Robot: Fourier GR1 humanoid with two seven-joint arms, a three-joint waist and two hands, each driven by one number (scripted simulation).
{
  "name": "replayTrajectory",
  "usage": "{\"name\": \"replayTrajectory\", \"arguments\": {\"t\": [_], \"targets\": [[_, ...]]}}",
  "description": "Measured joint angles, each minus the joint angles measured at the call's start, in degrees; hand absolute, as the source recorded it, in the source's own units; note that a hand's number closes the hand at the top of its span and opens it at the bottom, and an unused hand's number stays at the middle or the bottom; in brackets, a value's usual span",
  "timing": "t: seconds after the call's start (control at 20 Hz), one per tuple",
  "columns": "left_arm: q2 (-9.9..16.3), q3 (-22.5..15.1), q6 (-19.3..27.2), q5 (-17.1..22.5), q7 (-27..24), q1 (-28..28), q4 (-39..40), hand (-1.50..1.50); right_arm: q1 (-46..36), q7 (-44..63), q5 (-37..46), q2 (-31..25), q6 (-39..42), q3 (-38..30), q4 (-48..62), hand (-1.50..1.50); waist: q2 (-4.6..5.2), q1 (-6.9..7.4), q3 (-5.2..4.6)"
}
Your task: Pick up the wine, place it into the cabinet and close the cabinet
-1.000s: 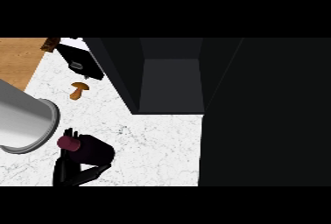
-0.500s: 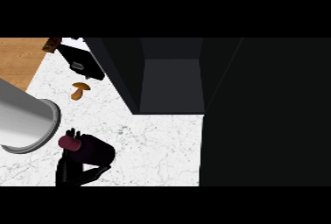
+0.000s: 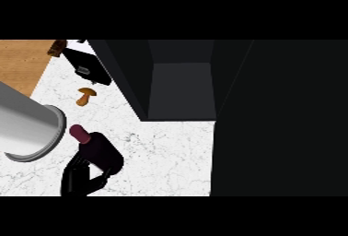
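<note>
I am looking steeply down at the white marble desk point(image 3: 170, 156) and seeing the wine bottle point(image 3: 95, 147) near the lower left, its dark red cap pointing up and left toward the big grey cylinder point(image 3: 27, 124) beside it. One black robot hand point(image 3: 81, 177) is curling round the bottle's lower body, fingers wrapping it from below. Its forearm is not showing, so I am only guessing from its place at the view's left that it is the left one; no other robot hand is appearing anywhere. The cabinet point(image 3: 180, 87) is standing open ahead, its dark grey inside showing, with what I am taking for its door point(image 3: 279, 120) filling the right side as a dark slab. The bottle is sitting well apart from that opening. A small brown mushroom point(image 3: 85, 96) and a dark flat object point(image 3: 85, 69) are lying further up the desk. I am judging the grasp as made; carrying the bottle in, releasing it and shutting the door are all remaining.
</note>
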Motion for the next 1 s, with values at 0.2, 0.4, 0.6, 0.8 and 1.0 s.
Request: {"name": "replayTrajectory", "arguments": {"t": [0.2,0.4,0.6,0.8,1.0], "targets": [[0.20,-0.45,-0.13,-0.94,-2.10,-0.63,1.67,1.50,-1.72,1.09,-0.10,-0.30,-0.69,-0.20,0.00,-1.50,-0.09,0.02,0.25],[0.28,-1.02,0.35,-1.75,-3.36,-0.54,1.56,1.50,-3.17,1.97,-0.74,-0.70,-1.30,-1.01,0.36,-1.50,-0.07,0.05,0.21],[1.41,-3.36,-2.90,-3.20,-3.58,0.61,0.14,1.50,-2.06,1.67,-0.09,-0.55,-1.03,-0.71,-0.20,-1.50,0.01,-0.15,-0.20],[2.24,-5.37,-5.90,-3.81,-3.55,2.43,-1.60,1.50,-0.97,-0.37,0.57,-0.06,-0.16,-0.55,0.83,-1.50,0.04,-0.20,-0.41],[2.14,-7.20,-8.18,-3.23,-2.26,6.03,-5.86,1.50,-1.87,-0.52,1.95,0.42,-0.83,0.03,1.50,-1.50,0.18,0.02,-0.65]]}}
